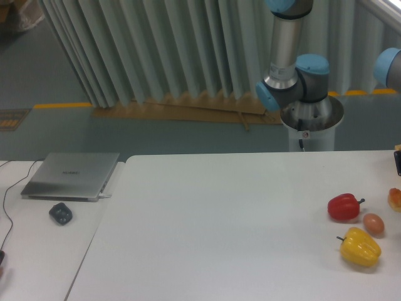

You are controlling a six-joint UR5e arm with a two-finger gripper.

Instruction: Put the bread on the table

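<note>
A small orange-tan lump of bread (395,199) shows at the right edge, cut off by the frame, well above the wide matte white table (219,219). A dark piece of the gripper (398,163) sits just above it; whether the fingers grip cannot be told. Nearby left lie a red pepper (344,207), brown egg (373,224) and yellow pepper (360,247).
</note>
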